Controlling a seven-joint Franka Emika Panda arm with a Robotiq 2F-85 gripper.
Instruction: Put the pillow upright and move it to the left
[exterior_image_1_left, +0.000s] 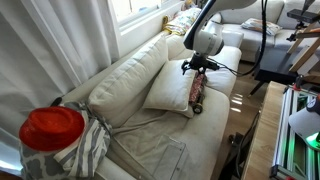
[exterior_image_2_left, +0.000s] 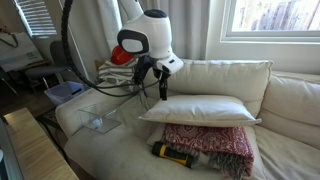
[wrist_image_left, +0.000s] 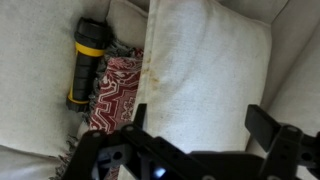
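Pincer (wrist_image_left: 200, 114) empty, spread wide above pillow (wrist_image_left: 205, 60), spread clear only in wrist view

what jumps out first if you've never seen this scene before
A white robot arm leans over a cream sofa, its open gripper near one end of the pillow. The pillow lies flat on top of a red patterned blanket. A yellow-and-black flashlight lies on the seat beside the blanket.
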